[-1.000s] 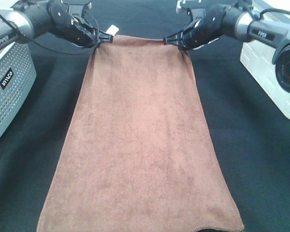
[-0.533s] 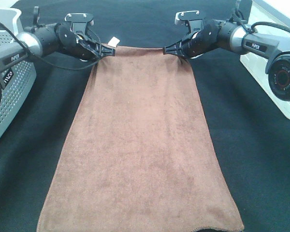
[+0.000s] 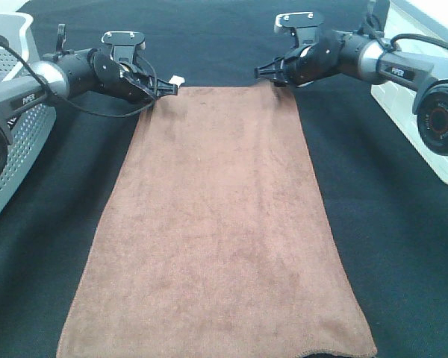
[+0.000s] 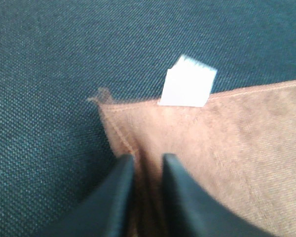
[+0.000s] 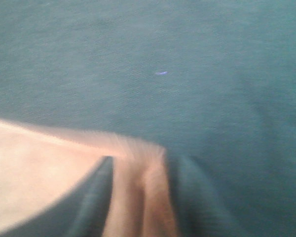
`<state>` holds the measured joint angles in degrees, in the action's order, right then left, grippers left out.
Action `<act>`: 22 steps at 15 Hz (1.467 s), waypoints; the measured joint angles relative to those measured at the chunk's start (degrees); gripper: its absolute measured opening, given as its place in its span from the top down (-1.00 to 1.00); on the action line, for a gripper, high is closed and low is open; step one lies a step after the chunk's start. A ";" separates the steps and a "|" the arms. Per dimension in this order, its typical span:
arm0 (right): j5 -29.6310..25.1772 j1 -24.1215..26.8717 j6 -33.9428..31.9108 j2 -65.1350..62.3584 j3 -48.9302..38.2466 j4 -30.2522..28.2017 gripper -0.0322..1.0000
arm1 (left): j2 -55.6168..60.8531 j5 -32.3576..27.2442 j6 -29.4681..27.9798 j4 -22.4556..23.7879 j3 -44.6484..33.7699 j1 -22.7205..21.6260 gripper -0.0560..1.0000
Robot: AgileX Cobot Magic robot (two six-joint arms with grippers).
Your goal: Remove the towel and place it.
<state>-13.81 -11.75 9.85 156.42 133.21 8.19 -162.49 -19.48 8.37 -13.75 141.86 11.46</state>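
The reddish-brown towel [image 3: 216, 224] lies spread lengthwise on the black table, its white tag [image 3: 177, 80] at the far left corner. My left gripper [image 3: 165, 88] is low at that corner. In the left wrist view its fingers [image 4: 121, 192] stand a narrow gap apart with a fold of the towel [image 4: 227, 143] between them, next to the tag [image 4: 187, 81]. My right gripper [image 3: 258, 71] hovers just above the far right edge. In the blurred right wrist view its fingers [image 5: 96, 197] stand wider apart, with the towel [image 5: 138, 197] showing between them.
A grey perforated basket [image 3: 7, 127] stands at the left edge of the table. A white box [image 3: 411, 104] stands at the right edge. The black tabletop [image 3: 388, 246] shows on both sides of the towel.
The towel's far edge, held lifted before, has come down onto the table. My left gripper went down with it. My right gripper now sits above the edge, apart from it.
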 joint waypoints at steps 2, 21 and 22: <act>0.00 1.09 0.00 0.52 0.00 0.00 0.00 | 0.00 0.57 -0.06 0.00 0.00 0.00 0.09; -45.55 2.06 -2.41 -27.33 0.74 -0.86 -0.46 | 27.73 -41.14 -6.02 11.17 0.17 0.00 -0.68; -48.01 2.06 -2.98 -29.11 0.74 -1.03 -0.46 | 29.28 -44.40 -7.79 14.32 0.17 0.00 -0.68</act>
<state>-61.82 -9.68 6.88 127.31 133.96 7.16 -133.21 -63.88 0.57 0.57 142.04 11.46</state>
